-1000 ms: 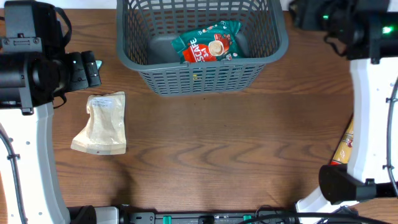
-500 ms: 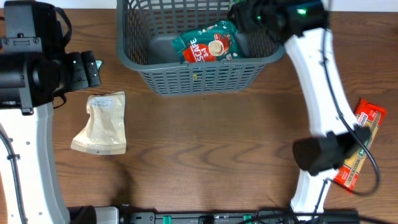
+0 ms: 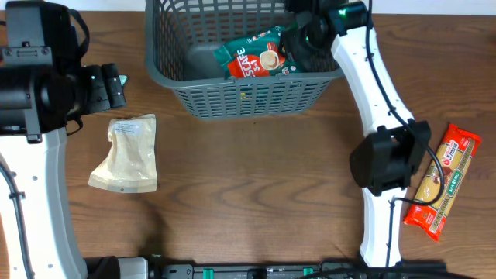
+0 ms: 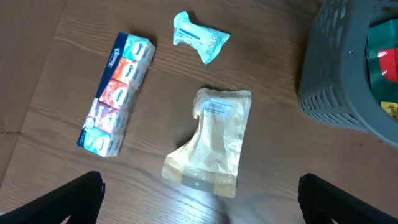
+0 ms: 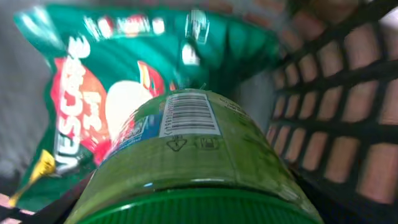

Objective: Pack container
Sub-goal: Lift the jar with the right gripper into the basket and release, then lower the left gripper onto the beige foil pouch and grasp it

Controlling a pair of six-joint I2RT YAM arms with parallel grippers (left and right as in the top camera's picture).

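- From overhead, the grey container point(image 3: 167, 74) sits at the far edge of the wooden table point(image 3: 256, 178), near the middle, with a green Nescafe packet point(image 3: 252, 56) lying inside it.
- The right arm stretches up over the container's right rim, and the right gripper point(image 3: 297, 43) is down inside it, just beside the packet. From this height I cannot tell how its jaws stand.
- The left gripper point(image 3: 116, 80) hangs over the table left of the container. A beige pouch point(image 3: 128, 153) lies flat below it.
- A red and yellow pasta packet point(image 3: 440, 180) lies on the table at the right, well apart from the container.
- From the left wrist, the fingers point(image 4: 78, 196) are spread wide with nothing between them.
- Under that camera lie the pouch, a strip of tissue packs point(image 4: 116, 93) to its left and a small teal wrapper point(image 4: 200, 37) beyond it. The container's lattice corner shows at the right.
- From the right wrist, the claw is clenched on a green bottle point(image 5: 186, 155) with a barcode label and a green cap.
- The bottle hangs over the Nescafe packet, with the container's lattice wall point(image 5: 348, 124) close on the right.
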